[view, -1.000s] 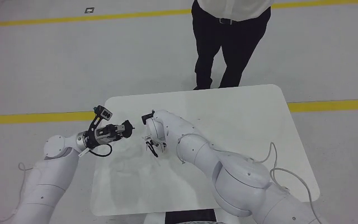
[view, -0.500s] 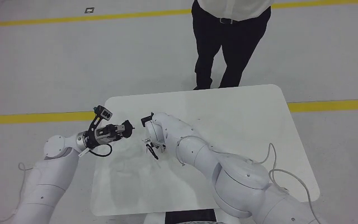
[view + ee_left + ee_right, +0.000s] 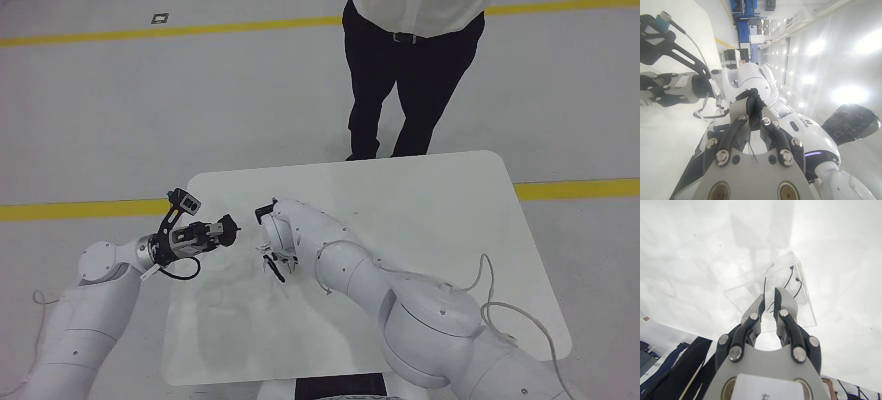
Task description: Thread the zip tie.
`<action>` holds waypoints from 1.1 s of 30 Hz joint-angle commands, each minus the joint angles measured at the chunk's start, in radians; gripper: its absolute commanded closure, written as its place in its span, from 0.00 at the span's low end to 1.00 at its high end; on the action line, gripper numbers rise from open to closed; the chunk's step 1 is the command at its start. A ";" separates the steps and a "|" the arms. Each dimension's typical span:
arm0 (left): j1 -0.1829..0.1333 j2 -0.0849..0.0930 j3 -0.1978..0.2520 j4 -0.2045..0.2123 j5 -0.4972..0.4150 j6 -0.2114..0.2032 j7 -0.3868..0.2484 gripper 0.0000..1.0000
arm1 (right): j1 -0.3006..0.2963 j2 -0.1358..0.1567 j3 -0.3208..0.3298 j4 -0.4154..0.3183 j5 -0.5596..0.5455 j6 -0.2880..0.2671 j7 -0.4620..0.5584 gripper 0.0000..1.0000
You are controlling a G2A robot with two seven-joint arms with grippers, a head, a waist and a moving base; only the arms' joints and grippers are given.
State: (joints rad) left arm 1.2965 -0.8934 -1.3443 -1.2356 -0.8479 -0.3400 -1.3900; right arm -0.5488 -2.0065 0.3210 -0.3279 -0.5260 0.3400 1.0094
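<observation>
Zip ties (image 3: 789, 278) in clear tray (image 3: 807, 317), white table (image 3: 440, 215), yellow floor line (image 3: 80, 210)

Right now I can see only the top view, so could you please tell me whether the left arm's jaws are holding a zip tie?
Observer: Yes, the left gripper is shut on a thin black zip tie, its tail pointing back toward the wrist.
Operator: Thank you; what lies below the right one?
Observer: The right gripper hangs, jaws open, above a clear tray.
Operator: Is anything in it?
Observer: Several spare zip ties lie inside.
</observation>
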 commanded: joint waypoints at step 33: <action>0.000 0.000 0.000 0.000 0.000 0.000 0.000 1.00 | -0.002 -0.003 -0.063 0.012 0.001 0.000 -0.008 0.80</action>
State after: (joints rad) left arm 1.2965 -0.8934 -1.3443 -1.2356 -0.8479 -0.3400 -1.3900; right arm -0.5520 -2.0090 0.2586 -0.3170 -0.5258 0.3400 1.0029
